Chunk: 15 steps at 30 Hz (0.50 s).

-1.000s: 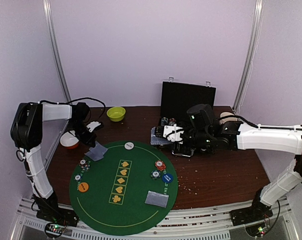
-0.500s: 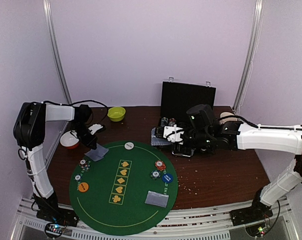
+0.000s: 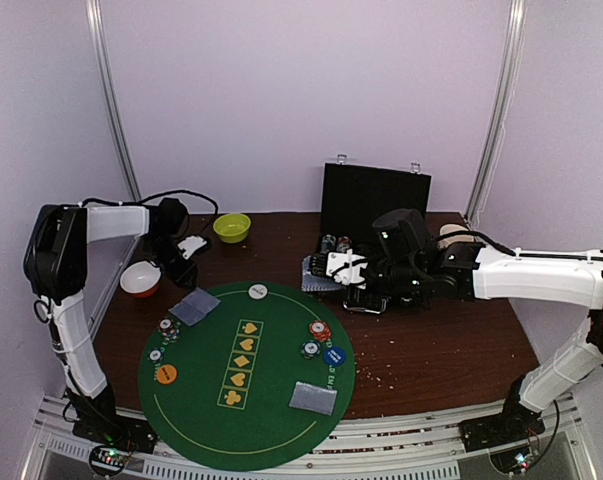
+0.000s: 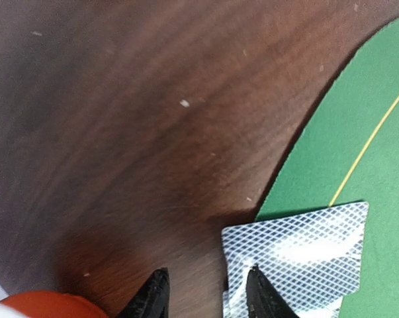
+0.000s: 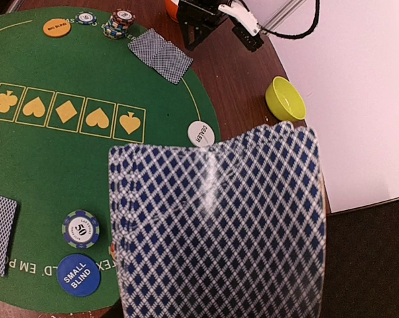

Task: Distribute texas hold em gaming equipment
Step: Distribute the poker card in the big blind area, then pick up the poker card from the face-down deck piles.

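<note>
Two grey-blue-backed playing cards (image 3: 194, 307) (image 4: 305, 255) lie on the left edge of the round green mat (image 3: 246, 400). My left gripper (image 3: 184, 278) (image 4: 206, 295) hovers just behind them, open with nothing between its fingers; one fingertip (image 4: 255, 291) overlaps the cards' corner. My right gripper (image 3: 338, 270) is at the back of the mat, shut on a fanned deck of cards (image 5: 219, 225) that hides its fingers. On the mat are a white dealer button (image 3: 258, 291), an orange button (image 3: 166, 374), a blue button (image 3: 333, 355), poker chips (image 3: 319, 330) and a second card pair (image 3: 313, 398).
A red-and-white bowl (image 3: 140, 279) sits just left of the left gripper. The lime-green bowl (image 3: 232, 227) stands behind it. An open black case (image 3: 373, 200) stands at the back centre, with more chips (image 3: 333, 243) in front of it. Crumbs speckle the brown table (image 3: 431, 350).
My left gripper has opened, let go of the two cards on the mat's left edge, and drawn up and back from them. The right arm has not moved.
</note>
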Available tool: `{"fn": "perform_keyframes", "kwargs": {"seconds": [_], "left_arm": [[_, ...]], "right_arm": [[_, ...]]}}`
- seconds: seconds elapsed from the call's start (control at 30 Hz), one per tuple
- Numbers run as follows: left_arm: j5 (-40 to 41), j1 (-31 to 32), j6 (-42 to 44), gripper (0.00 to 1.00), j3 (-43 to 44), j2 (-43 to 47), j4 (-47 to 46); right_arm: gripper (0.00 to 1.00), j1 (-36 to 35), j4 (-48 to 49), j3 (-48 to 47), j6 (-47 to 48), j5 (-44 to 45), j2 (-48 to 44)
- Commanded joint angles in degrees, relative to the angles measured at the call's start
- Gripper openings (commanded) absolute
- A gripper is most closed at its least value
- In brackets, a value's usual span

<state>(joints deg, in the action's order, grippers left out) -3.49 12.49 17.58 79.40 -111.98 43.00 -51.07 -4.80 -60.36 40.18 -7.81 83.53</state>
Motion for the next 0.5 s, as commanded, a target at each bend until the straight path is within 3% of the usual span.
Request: {"fn": "perform_keyframes", "kwargs": {"seconds": [0.0,0.07,0.17,0.33,0.47], "left_arm": [[3.7,0.2,-4.1,0.44,4.0,7.7,-1.7],[4.0,1.0,-9.1,0.46,5.2,11.9,-3.0],[-6.5,5.1,-15.5,0.58,1.6,21.5,-10.9],[-21.0,19.7,-30.1,0.8,-16.9,35.2,-40.9],[-24.1,27.9,-37.1,0.91,-22.5,34.8,-50.7]], "right_arm": [[0.48,0.2,-0.6,-0.2,-0.5,0.4,-1.4],[0.48,0.1,-1.0,-0.5,-0.5,0.4,-1.3],[0.48,0.1,-0.7,-0.9,-1.0,0.0,-1.2],[0.48,-0.1,2.1,-0.8,-3.1,-0.9,-1.1],[0.48,-0.5,2.5,-1.4,-3.7,-1.3,-0.8]]}}
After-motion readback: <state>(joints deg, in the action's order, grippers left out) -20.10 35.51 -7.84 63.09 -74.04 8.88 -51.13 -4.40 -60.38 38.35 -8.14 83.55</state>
